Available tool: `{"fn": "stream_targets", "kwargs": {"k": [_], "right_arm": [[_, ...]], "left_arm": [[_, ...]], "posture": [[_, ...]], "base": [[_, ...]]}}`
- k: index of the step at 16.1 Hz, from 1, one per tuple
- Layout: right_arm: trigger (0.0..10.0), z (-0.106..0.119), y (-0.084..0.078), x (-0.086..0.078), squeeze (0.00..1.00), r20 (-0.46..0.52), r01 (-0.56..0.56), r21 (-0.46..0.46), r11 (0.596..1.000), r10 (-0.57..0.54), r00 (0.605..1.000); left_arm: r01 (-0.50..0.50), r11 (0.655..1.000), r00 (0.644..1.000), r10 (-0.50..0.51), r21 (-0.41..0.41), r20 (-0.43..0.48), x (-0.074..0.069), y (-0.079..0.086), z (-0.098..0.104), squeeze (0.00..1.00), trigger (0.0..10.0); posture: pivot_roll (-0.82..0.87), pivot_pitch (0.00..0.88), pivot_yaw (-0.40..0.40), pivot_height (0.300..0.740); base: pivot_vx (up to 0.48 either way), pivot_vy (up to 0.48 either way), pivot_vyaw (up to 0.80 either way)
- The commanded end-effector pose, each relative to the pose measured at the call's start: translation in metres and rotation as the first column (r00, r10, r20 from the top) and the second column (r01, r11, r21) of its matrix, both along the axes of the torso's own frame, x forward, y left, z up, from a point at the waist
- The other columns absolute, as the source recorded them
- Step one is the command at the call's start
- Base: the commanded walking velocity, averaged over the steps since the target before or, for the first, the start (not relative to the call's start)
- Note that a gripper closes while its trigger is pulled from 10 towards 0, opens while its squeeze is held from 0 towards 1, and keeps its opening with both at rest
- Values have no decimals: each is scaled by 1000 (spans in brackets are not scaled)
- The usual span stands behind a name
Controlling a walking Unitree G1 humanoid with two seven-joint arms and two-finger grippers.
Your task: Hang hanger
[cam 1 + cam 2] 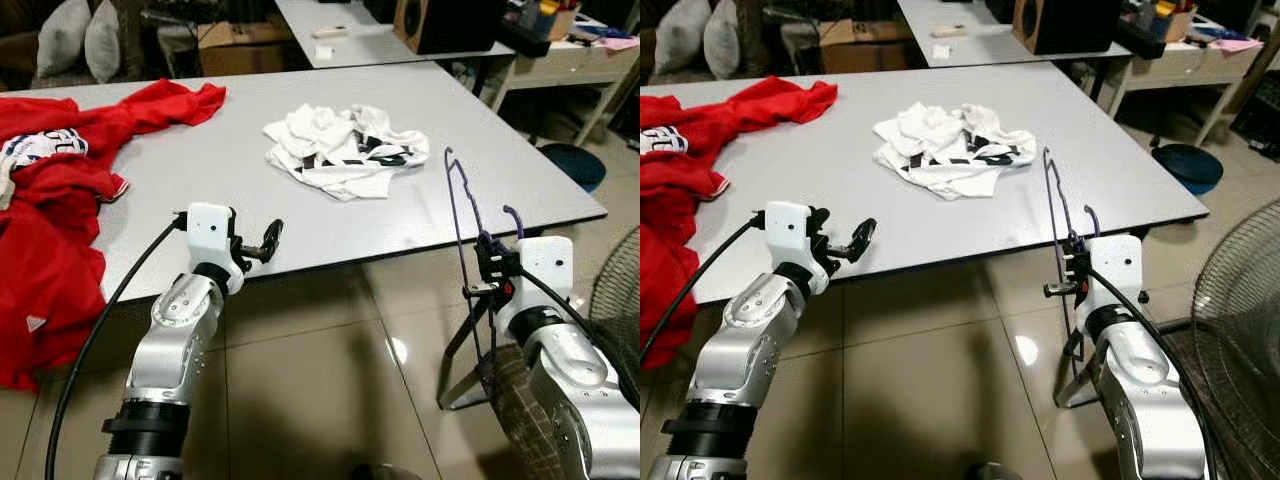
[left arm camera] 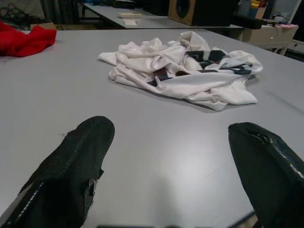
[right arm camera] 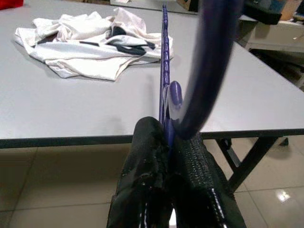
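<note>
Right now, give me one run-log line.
right gripper: shut on purple hanger | left gripper: open at table edge | white garment: crumpled on table

Matt grey counter [image 1: 180, 170] under crumpled white cloth shirt [image 1: 345, 150] and red cloth garment [image 1: 60, 190]; glossy tiled floor [image 1: 320, 390]; smooth purple plastic hanger [image 1: 462, 215]; textured black fingers [image 2: 71, 166].

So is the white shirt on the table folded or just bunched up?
Bunched up. The white shirt lies in a crumpled heap on the grey table, with uneven folds and its dark stripes twisted, no flat edges.
</note>
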State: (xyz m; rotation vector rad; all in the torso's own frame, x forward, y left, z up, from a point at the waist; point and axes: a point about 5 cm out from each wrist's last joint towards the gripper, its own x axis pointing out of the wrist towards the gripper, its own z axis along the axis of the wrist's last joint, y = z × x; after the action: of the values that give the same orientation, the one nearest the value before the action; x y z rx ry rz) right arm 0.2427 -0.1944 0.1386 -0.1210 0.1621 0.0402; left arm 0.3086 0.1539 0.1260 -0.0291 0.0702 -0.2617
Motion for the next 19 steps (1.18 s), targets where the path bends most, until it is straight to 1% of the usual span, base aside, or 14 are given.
{"fn": "stream_targets", "kwargs": {"k": [1, 3, 6, 15, 17, 19], "right_arm": [[10000, 4, -4, 2, 0, 22, 6, -9, 1000, -6, 1000], [10000, 3, -3, 3, 0, 9, 5, -10, 1000, -5, 1000], [10000, 3, -2, 3, 0, 13, -2, -5, 1000, 2, 1000], [10000, 3, 0, 2, 0, 20, -5, -4, 1000, 5, 1000], [10000, 0, 0, 2, 0, -4, -11, 8, 1000, 11, 1000], [10000, 1, 0, 1, 0, 0, -9, 7, 1000, 9, 1000]], "left_arm": [[20, 1000, 1000, -20, -2, 10, 2, -3, 4, 0, 10000], [24, 1000, 1000, -24, -1, 12, 2, -4, 4, 0, 10000], [25, 1000, 1000, -25, 0, 12, 2, -4, 4, 0, 10000], [42, 999, 999, -43, 14, 8, 3, -4, 4, 0, 10000], [72, 997, 997, -72, 20, -4, 2, -9, 1, 0, 10000], [80, 997, 997, -80, 22, -4, 2, -10, 1, 0, 10000]], "posture": [[-12, 0, -31, 740], [-13, 0, -30, 740], [-11, 0, -31, 740], [-15, 0, -21, 740], [-15, 0, -19, 740], [-18, 0, -15, 740]], "base": [[259, 0, 0], [257, 0, 0], [257, 0, -800], [256, 0, 0], [257, 0, -713], [257, 0, -784]]}}
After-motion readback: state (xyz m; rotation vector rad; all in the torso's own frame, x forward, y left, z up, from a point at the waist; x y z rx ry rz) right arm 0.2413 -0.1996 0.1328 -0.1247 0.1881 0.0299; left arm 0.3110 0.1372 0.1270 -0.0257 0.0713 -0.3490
